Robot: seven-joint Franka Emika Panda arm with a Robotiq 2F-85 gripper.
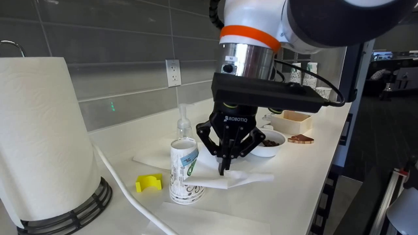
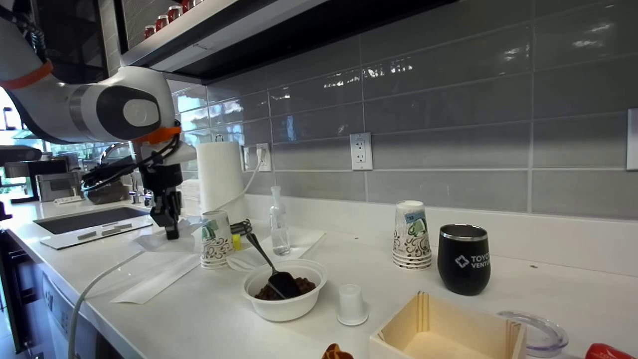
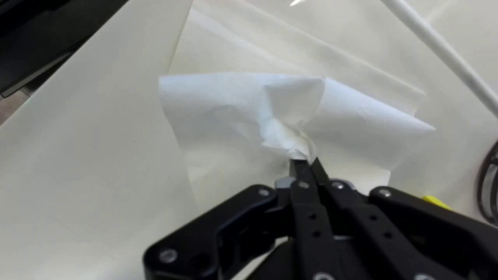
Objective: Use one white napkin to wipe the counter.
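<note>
With tight-closed gripper (image 3: pixel 308 162), holds bunched napkin (image 3: pixel 241 109) across bare counter (image 3: pixel 97 175) from front edge (image 3: pixel 67 65); points long axis slantwise edgeward.

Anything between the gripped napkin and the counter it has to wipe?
Yes: a flat white sheet lies on the counter, partly covered by the napkin in the wrist view. A nearby cup stack could limit wiping.

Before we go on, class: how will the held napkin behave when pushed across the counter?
The napkin is probably floppy, since its sides bend away from the pinch. It likely crumples easily: it bunches at the gripper.
</note>
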